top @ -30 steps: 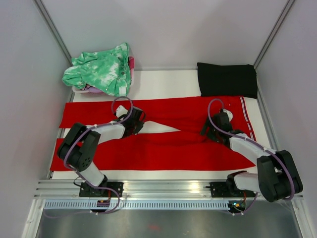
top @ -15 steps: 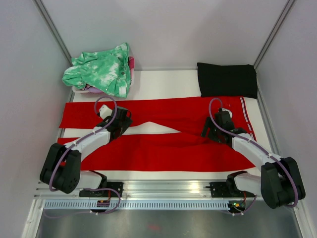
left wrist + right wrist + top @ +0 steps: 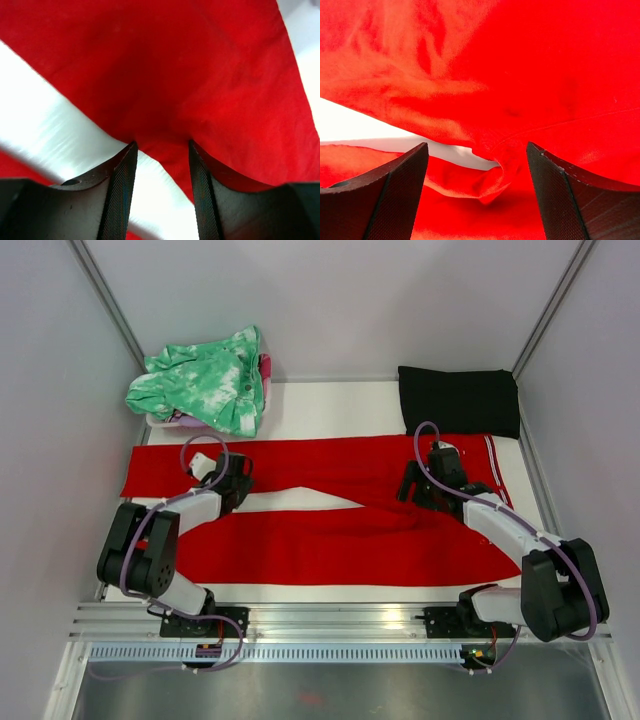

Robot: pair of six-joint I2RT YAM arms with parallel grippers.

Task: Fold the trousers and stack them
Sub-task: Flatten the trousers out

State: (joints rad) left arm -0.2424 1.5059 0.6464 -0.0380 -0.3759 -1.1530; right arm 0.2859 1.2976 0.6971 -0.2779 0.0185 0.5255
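1. The trousers (image 3: 330, 545) look like thin, soft, light cloth with no stiffness of their own. I judge that they sag from any pinch, wrinkle easily, and probably slide across the smooth counter (image 3: 300, 405) rather than stay put.
2. The best holds seem to be edges and seams. The inner edge of a leg or the small ridge of cloth at the crotch gives the jaws something raised to close on. Two holds set well apart should keep a leg flat as it is carried over.
3. The left end effector (image 3: 232, 480) sits left of centre in the top view, at the inner edge of the upper leg. Its jaws stand a narrow way apart. In the left wrist view that red edge lies just past the tips and is not pinched.
4. The right end effector (image 3: 418, 483) sits right of centre, over the crotch. Its jaws are spread wide, and a puckered fold of red cloth lies between them, not gripped.
5. They are bright red and long-legged, with white stripes at the waistband (image 3: 497, 480).
6. They lie flat across the middle of the frame, waistband to the right and legs running left in a shallow V, with a bare white wedge of counter between the legs. A black folded cloth (image 3: 458, 400) touches them at the upper right, and a green-and-white garment (image 3: 205, 380) sits at the upper left
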